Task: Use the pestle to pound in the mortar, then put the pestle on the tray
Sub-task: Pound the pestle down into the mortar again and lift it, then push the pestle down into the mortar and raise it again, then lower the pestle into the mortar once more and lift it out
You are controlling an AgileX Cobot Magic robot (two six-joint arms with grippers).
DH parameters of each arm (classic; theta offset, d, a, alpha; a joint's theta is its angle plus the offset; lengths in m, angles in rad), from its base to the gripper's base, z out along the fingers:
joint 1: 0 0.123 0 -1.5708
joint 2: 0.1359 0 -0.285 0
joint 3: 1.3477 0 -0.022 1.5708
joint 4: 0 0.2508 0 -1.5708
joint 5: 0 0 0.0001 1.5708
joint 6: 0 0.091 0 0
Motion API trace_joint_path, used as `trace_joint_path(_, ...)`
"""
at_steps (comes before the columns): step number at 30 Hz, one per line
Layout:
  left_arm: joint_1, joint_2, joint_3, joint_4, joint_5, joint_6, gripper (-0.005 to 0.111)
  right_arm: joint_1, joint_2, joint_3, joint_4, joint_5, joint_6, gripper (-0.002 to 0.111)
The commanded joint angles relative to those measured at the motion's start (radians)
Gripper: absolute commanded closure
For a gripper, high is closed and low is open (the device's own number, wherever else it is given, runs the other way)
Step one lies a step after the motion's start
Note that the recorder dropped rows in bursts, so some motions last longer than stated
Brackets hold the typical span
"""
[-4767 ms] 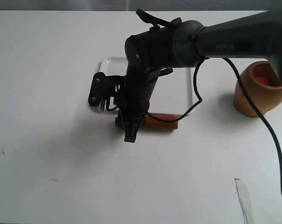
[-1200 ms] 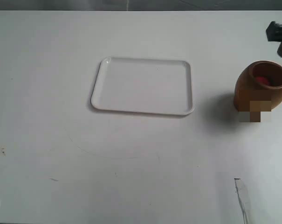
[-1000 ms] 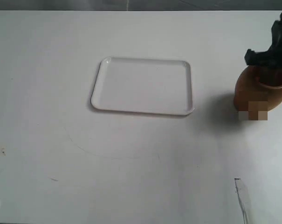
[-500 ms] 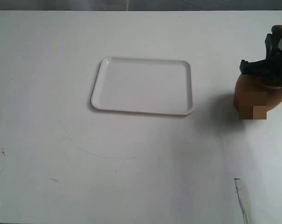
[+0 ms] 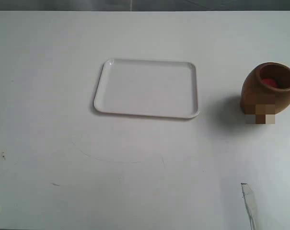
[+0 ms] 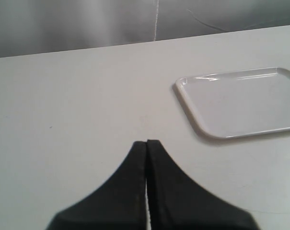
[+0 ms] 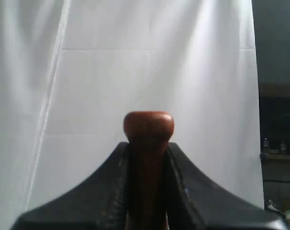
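Observation:
The light-brown mortar (image 5: 268, 91) stands at the right edge of the table in the exterior view, something red showing in its dark mouth. The white tray (image 5: 147, 88) lies empty near the middle; it shows too in the left wrist view as the tray (image 6: 240, 100). My right gripper (image 7: 147, 143) is shut on the reddish-brown pestle (image 7: 148, 129), whose knob sticks out past the fingertips; it points at a white curtain. My left gripper (image 6: 146, 143) is shut on nothing, over bare table short of the tray. Neither gripper shows in the exterior view.
A white tabletop (image 5: 135, 167) spreads around the tray, with faint scuffs. A strip of tape or a sliver (image 5: 249, 203) lies near the front right. A white curtain (image 7: 135, 57) hangs behind the right gripper.
Half a second ago my right gripper held the pestle over the mortar in the exterior view; now it has left that view and the mortar stands uncovered.

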Motion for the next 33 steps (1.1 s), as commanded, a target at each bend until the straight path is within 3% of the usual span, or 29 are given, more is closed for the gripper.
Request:
trace_joint_path(1, -0.008, -0.001, 0.001, -0.007, -0.003, -0.008, 0.107, -0.005, 0.074, 0.004, 0.002, 0.028, -0.023, 0.108)
trace_joint_path(12, -0.008, -0.001, 0.001, -0.007, -0.003, -0.008, 0.107, -0.005, 0.559, 0.004, 0.009, -0.017, 0.061, 0.108)
trace_joint_path(19, -0.008, -0.001, 0.001, -0.007, -0.003, -0.008, 0.107, -0.005, 0.588, 0.004, 0.009, -0.017, 0.065, 0.108)
trace_joint_path(23, -0.008, -0.001, 0.001, -0.007, -0.003, -0.008, 0.107, -0.005, 0.531, 0.004, 0.051, -0.017, 0.013, 0.108)
trace_joint_path(33, -0.008, -0.001, 0.001, -0.007, -0.003, -0.008, 0.107, -0.005, 0.061, 0.004, -0.002, -0.017, -0.014, 0.108)
